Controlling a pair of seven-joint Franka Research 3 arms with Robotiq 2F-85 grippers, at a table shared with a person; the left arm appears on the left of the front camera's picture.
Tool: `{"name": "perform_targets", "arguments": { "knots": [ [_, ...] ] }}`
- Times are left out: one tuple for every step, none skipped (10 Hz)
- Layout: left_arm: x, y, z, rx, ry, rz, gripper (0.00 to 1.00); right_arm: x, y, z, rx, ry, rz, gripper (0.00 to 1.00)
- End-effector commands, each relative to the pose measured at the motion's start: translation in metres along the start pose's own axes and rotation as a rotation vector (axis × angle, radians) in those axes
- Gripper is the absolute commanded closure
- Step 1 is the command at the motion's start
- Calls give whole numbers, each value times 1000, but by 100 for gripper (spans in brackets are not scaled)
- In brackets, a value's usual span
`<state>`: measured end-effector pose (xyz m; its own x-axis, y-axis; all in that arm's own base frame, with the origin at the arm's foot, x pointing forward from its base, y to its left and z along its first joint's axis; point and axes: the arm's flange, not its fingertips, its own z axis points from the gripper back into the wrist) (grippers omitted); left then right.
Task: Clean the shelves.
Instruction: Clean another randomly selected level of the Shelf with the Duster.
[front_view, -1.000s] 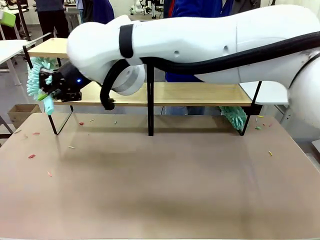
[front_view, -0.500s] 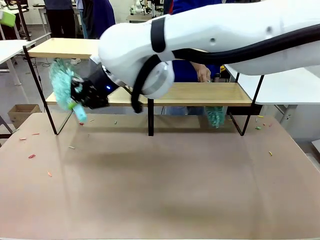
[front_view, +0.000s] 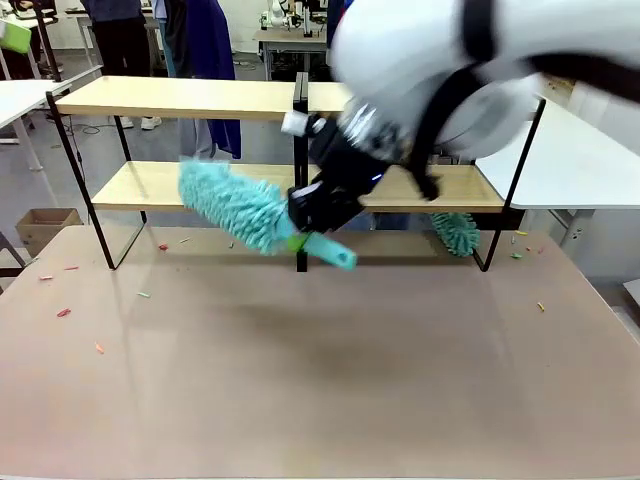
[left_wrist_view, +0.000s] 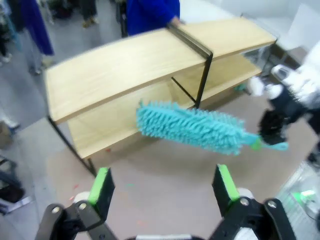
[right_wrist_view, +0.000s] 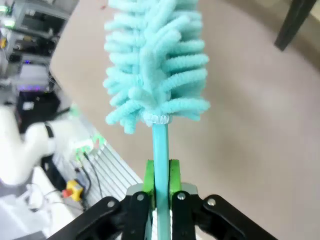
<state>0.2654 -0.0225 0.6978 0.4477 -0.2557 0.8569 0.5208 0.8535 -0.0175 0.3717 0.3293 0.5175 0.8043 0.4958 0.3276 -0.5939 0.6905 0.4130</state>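
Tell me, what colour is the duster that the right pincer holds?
The duster is turquoise, handle included; the left wrist view shows it best.

This is a robotics lab or testing hall rather than a home. A bare brown-topped table (front_view: 320, 380) carries only the shelves (front_view: 200, 98), set up like a trial prop, and small coloured scraps (front_view: 63, 312) lie scattered on it. White work tables (front_view: 575, 160) stand around on a grey floor, a cardboard box (front_view: 42, 224) sits on the ground, and people (front_view: 205, 50) stand in the aisle behind. In the right wrist view, equipment with cables and a red emergency-stop button (right_wrist_view: 74, 189) sits beside the table.
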Motion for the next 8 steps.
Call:
{"name": "perform_targets", "arguments": {
  "knots": [
    [0,1,0,-15,-6,1,0,21,-5,-43,-22,45,-61,87],
    [0,1,0,-15,-6,1,0,21,-5,-43,-22,45,-61,87],
    [0,1,0,-15,-6,1,0,-9,4,11,-1,-4,7,87],
    [0,1,0,-15,-6,1,0,-3,5,7,0,24,26,87],
    [0,1,0,-15,-6,1,0,-2,5,12,34,25,54,87],
    [0,1,0,-15,-6,1,0,-3,1,25,52,18,84,87],
    [0,1,0,-15,-6,1,0,-5,-4,43,37,25,121,87],
    [0,1,0,-15,-6,1,0,-9,-5,78,58,14,200,87]
  ]
}}
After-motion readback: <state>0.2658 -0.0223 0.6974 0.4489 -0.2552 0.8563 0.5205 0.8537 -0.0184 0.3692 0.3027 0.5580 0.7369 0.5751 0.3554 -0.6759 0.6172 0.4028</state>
